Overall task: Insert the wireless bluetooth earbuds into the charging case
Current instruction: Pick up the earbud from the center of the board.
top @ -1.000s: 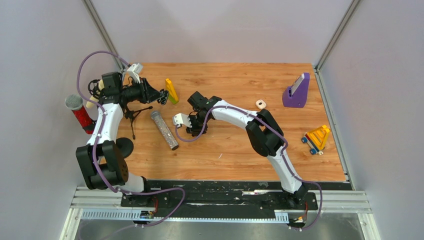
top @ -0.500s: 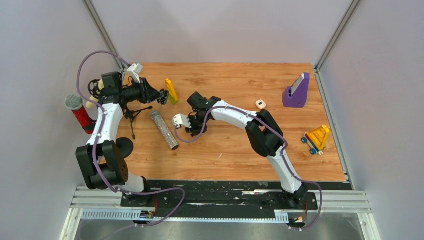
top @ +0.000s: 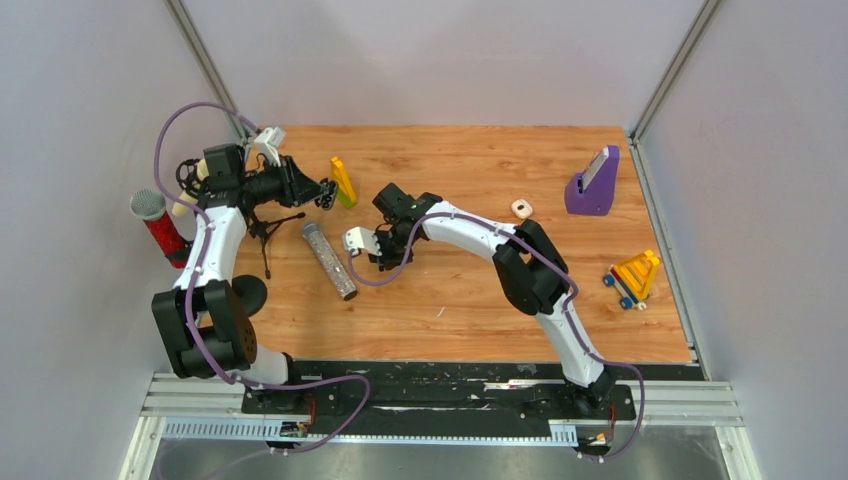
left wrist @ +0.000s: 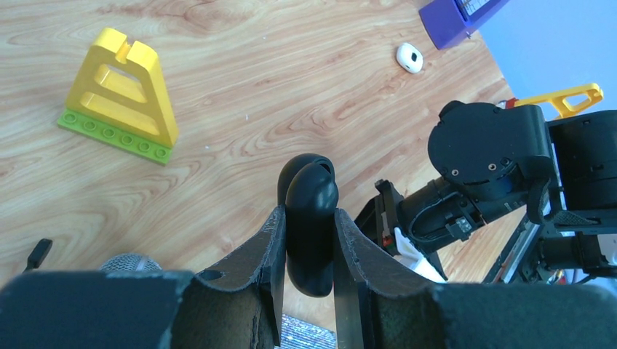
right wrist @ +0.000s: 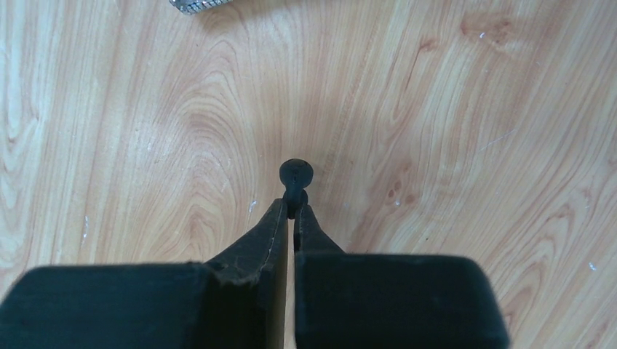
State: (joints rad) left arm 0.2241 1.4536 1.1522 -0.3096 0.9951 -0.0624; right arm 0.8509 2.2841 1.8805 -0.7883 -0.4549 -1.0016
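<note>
My left gripper (left wrist: 305, 240) is shut on a black rounded charging case (left wrist: 311, 211) and holds it above the table at the far left (top: 325, 192). The case's top shows two rounded halves; I cannot tell how far it is open. My right gripper (right wrist: 293, 207) is shut on a tiny black earbud (right wrist: 296, 174), pinched at the fingertips just over the wood. In the top view the right gripper (top: 385, 260) is a short way right of the left one. A small white case (top: 521, 208) lies at the back right and also shows in the left wrist view (left wrist: 409, 57). No other earbuds show.
A yellow and green block piece (top: 343, 182) stands beside the left gripper. A silver glitter cylinder (top: 329, 260) lies left of the right gripper. A black tripod (top: 270, 225) and a red microphone (top: 160, 225) are at the left. A purple stand (top: 592, 182) and a yellow toy (top: 634, 275) are at the right.
My right gripper has shifted slightly to the left with the black earbud. The left arm has not visibly moved.
</note>
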